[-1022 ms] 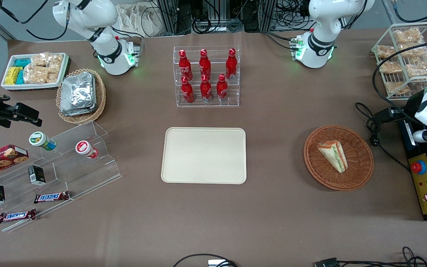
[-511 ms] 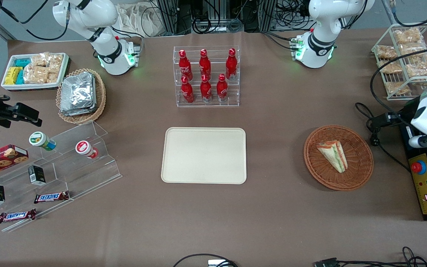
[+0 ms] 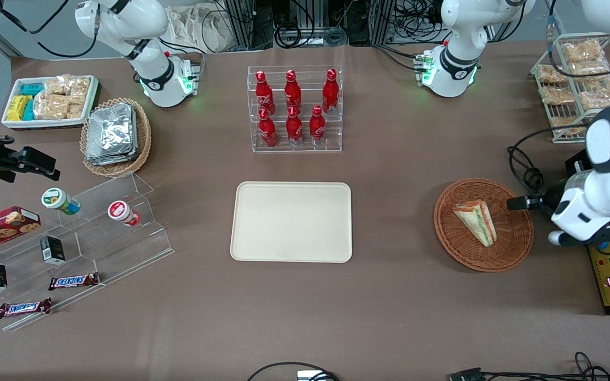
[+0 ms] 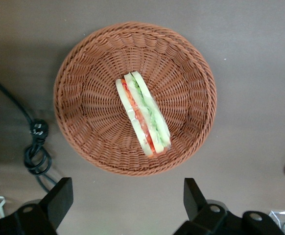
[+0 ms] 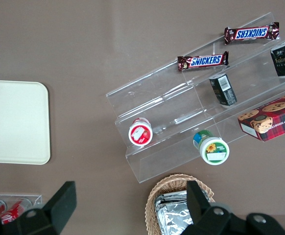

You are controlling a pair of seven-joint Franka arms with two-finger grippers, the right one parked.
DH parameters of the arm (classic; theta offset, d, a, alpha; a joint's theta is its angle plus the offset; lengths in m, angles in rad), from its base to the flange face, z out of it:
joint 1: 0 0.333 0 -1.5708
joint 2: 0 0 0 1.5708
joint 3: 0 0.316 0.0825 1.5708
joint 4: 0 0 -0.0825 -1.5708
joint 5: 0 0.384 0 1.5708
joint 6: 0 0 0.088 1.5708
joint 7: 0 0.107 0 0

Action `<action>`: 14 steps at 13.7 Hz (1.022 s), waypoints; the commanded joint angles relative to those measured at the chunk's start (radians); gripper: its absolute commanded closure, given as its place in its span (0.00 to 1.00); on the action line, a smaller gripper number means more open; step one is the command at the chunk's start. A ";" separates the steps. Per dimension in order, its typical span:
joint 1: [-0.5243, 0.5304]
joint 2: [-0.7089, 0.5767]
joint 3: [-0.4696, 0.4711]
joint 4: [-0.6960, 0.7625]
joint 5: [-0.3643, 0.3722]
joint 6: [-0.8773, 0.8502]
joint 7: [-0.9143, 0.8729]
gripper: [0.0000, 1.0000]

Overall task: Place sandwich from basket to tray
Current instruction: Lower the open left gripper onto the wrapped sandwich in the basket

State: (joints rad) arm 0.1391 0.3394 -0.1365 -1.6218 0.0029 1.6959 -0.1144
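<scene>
The sandwich (image 3: 475, 222), a white-bread wedge with green and orange filling, lies in the round reddish-brown wicker basket (image 3: 511, 241) toward the working arm's end of the table. The left wrist view looks straight down on the sandwich (image 4: 142, 113) and the basket (image 4: 88, 112). My left gripper (image 3: 522, 202) hangs above the basket's rim on the working arm's side. In the wrist view the gripper (image 4: 127, 205) is open, with only bare table between its fingers (image 4: 59, 200). The cream tray (image 3: 291, 222) sits empty at the table's middle.
A coiled black cable (image 3: 527, 180) lies beside the basket, and a control box with a red button (image 3: 609, 264) sits at the table's end. A rack of red bottles (image 3: 294, 108) stands farther from the camera than the tray. A wire rack of snack packets (image 3: 580, 84) stands near the working arm.
The left arm has swung in from the table's end toward the basket, and its gripper now hangs over the basket's rim. Sandwich, basket and tray have not moved.
</scene>
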 commanded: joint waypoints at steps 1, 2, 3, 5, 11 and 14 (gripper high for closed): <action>-0.007 0.067 0.000 0.006 -0.011 0.037 -0.043 0.00; -0.009 0.091 -0.002 0.006 -0.011 0.047 -0.056 0.00; -0.010 0.114 -0.003 0.005 -0.018 0.063 -0.062 0.00; -0.021 0.163 -0.006 0.006 -0.040 0.082 -0.064 0.00; -0.021 0.265 -0.006 -0.006 -0.040 0.137 -0.065 0.00; -0.021 0.285 -0.005 -0.016 -0.041 0.151 -0.065 0.00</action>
State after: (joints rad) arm 0.1203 0.6234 -0.1445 -1.6251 -0.0252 1.8276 -0.1676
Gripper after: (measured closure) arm 0.000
